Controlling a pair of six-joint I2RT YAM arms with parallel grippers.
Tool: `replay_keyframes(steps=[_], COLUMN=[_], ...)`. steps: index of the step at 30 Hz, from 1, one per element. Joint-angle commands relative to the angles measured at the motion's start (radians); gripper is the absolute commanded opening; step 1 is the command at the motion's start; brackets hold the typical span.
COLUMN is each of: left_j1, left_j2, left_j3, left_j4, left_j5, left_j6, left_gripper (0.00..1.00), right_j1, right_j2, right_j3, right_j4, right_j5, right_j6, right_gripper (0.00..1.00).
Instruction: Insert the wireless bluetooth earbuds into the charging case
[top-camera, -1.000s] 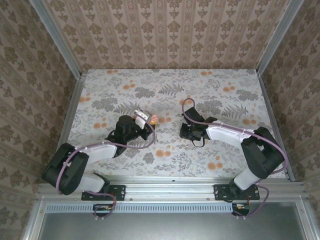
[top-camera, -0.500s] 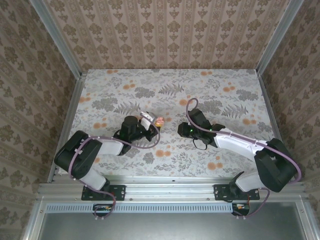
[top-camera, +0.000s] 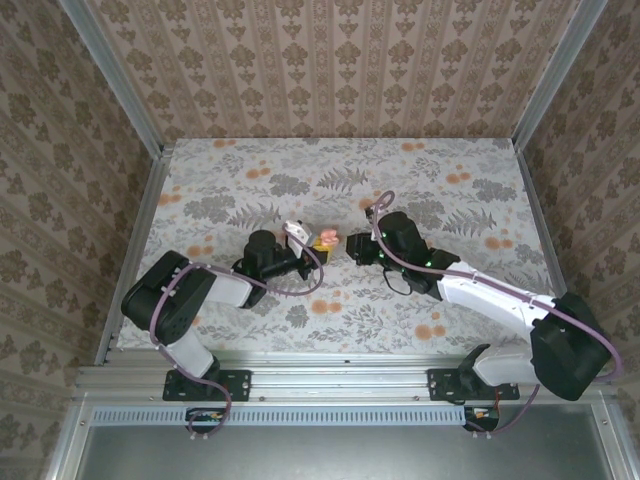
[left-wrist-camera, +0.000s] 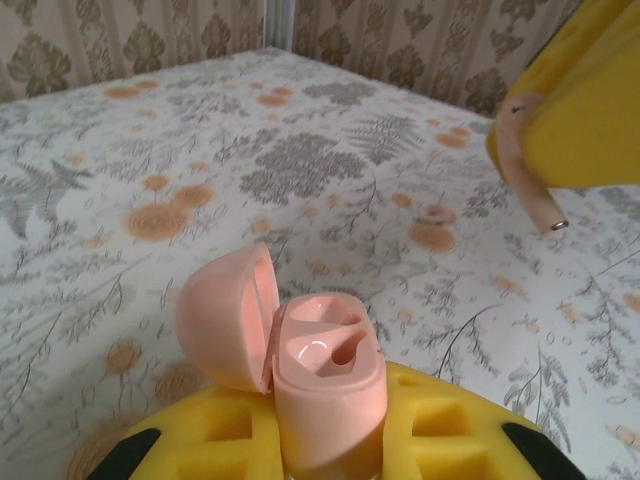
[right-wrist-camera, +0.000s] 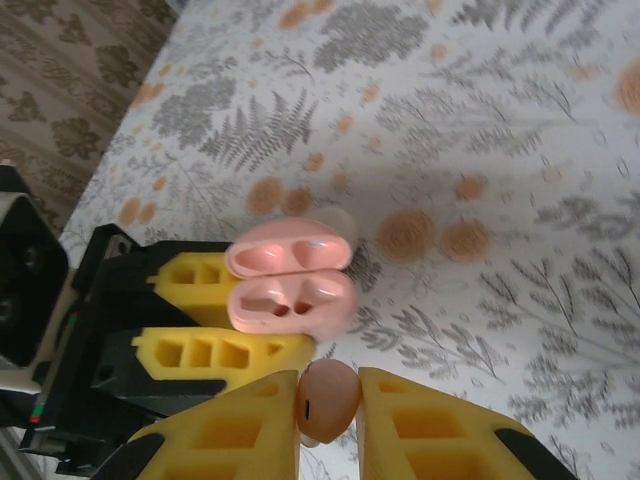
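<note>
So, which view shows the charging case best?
The left wrist view: the open charging case is close, its two wells plain. The right wrist view shows the case farther off; the top external view, a tiny pinkish spot between the arms.

Left gripper (left-wrist-camera: 330, 445) is clamping the pink charging case (left-wrist-camera: 322, 375) upright between yellow pads (left-wrist-camera: 455, 430), its lid (left-wrist-camera: 225, 315) hanging open leftward. Right gripper (left-wrist-camera: 575, 110), upper right, is holding a pinkish earbud (left-wrist-camera: 532, 185) above the floral bench (left-wrist-camera: 300, 160).
</note>
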Motion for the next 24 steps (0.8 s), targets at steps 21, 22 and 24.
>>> replay_keyframes(steps=[21,22,24], left_j1=[-0.004,-0.004,-0.004], left_j2=[-0.11,-0.118,-0.133], left_j3=[0.064,0.065,0.063], left_j4=[0.056,0.047,0.028], left_j5=[0.151,0.151,0.148], left_j6=[-0.12,-0.117,-0.108], left_gripper=[0.09,0.09,0.09], right_j1=[0.001,0.001,-0.001], right_j2=[-0.015,-0.008,0.003], right_j3=[0.113,0.12,0.13], right_j4=[0.101,0.101,0.097], right_j5=[-0.154,-0.16,-0.167], right_j6=[-0.434,-0.44,-0.452], right_gripper=[0.21,0.21,0.21])
